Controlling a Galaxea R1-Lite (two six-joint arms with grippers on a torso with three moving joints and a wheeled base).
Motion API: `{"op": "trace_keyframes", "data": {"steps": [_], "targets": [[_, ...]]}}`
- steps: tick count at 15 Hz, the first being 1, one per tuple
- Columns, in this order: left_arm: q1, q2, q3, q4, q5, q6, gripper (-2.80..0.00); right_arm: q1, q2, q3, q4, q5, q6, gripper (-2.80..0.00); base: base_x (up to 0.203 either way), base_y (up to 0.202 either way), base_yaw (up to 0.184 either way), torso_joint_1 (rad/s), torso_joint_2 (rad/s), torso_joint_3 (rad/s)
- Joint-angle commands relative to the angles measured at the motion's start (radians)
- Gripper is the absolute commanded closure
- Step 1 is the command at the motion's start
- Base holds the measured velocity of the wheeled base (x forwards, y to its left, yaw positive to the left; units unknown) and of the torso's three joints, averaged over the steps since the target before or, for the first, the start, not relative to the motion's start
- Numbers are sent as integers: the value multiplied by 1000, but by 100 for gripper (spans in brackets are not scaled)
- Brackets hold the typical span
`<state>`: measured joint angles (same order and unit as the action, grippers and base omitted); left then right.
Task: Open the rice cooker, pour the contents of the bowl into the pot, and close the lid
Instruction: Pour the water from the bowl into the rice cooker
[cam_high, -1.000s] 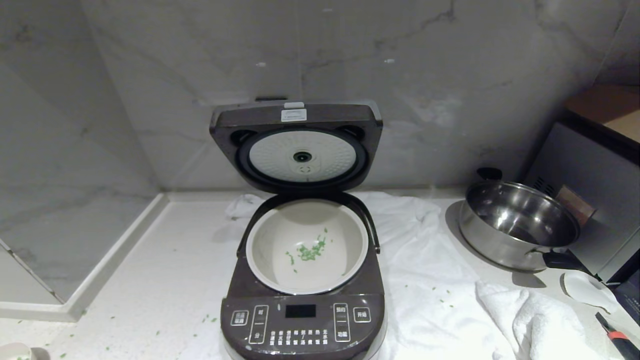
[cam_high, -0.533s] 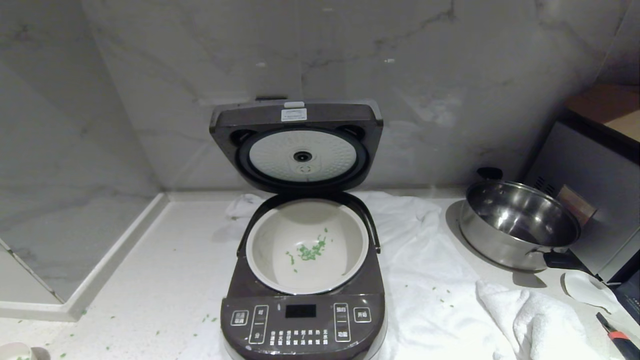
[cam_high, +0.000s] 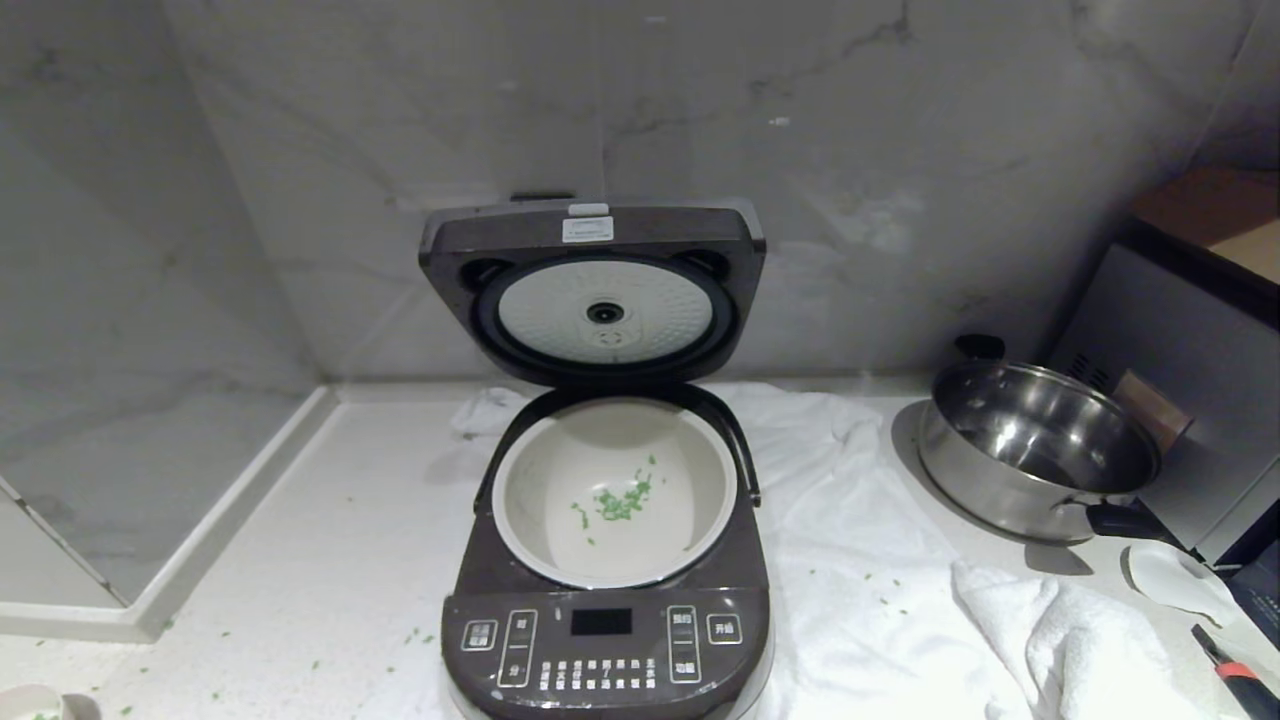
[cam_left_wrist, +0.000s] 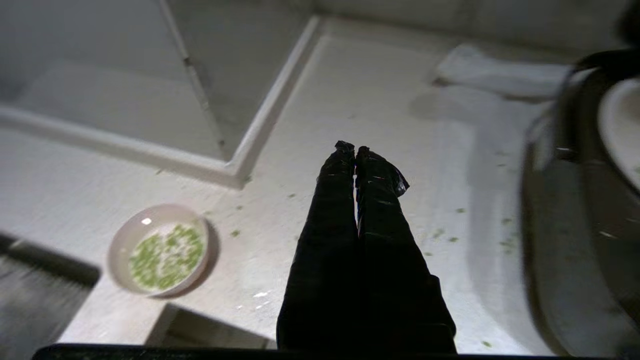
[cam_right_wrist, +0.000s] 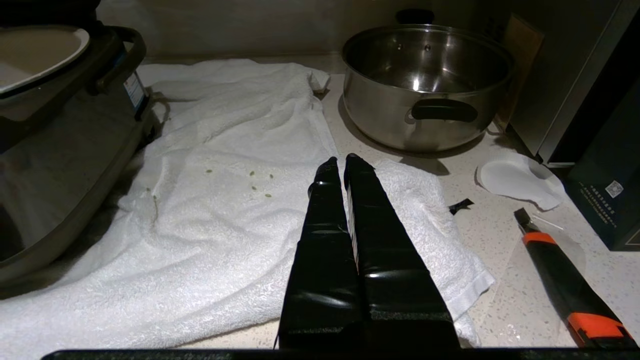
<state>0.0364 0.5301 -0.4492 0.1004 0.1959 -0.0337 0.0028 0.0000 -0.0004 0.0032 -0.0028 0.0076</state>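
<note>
At the front left corner of the bench stands the bowl (cam_left_wrist: 159, 249), with green contents (cam_left_wrist: 166, 256) inside and stray bits scattered around it. The left gripper (cam_left_wrist: 355, 148) hangs above the bench between bowl and rice cooker (cam_high: 607, 590), jaws pressed together, holding nothing. The cooker sits mid-bench on a white towel (cam_high: 860, 560), lid (cam_high: 592, 290) raised upright (white inner plate facing forward); a few green bits lie in the pot (cam_high: 614, 490). The right gripper (cam_right_wrist: 344, 161) hovers over the towel, likewise closed and empty. A steel pan (cam_high: 1040, 450) occupies the right edge.
</note>
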Motion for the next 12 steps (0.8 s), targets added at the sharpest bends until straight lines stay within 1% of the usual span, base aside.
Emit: {"op": "trace_keyframes", "data": {"steps": [1, 2, 3, 4, 5, 7, 8, 10, 12], "targets": [[73, 339, -68, 1, 57, 22, 0, 0, 0, -1, 0, 0, 0, 0, 0, 0, 0, 0, 0, 0], [153, 426, -86, 0, 74, 64, 0, 0, 0, 0, 0, 0, 0, 0, 0, 0, 0, 0, 0, 0], [250, 485, -103, -1, 79, 110, 0, 0, 0, -1, 0, 0, 0, 0, 0, 0, 0, 0, 0, 0], [342, 550, -121, 1, 71, 159, 0, 0, 0, -1, 0, 0, 0, 0, 0, 0, 0, 0, 0, 0], [425, 594, -133, 2, 51, 210, 0, 0, 0, -1, 0, 1, 0, 0, 0, 0, 0, 0, 0, 0], [559, 636, -141, 9, -8, 303, 0, 0, 0, 0, 0, 0, 0, 0, 0, 0, 0, 0, 0, 0], [609, 651, -144, 30, -31, 334, 0, 0, 0, -1, 0, 0, 0, 0, 0, 0, 0, 0, 0, 0], [683, 666, -143, 83, -79, 392, 0, 0, 0, -1, 0, 0, 0, 0, 0, 0, 0, 0, 0, 0], [771, 687, -143, 138, -133, 437, 0, 0, 0, -1, 0, 0, 0, 0, 0, 0, 0, 0, 0, 0]]}}
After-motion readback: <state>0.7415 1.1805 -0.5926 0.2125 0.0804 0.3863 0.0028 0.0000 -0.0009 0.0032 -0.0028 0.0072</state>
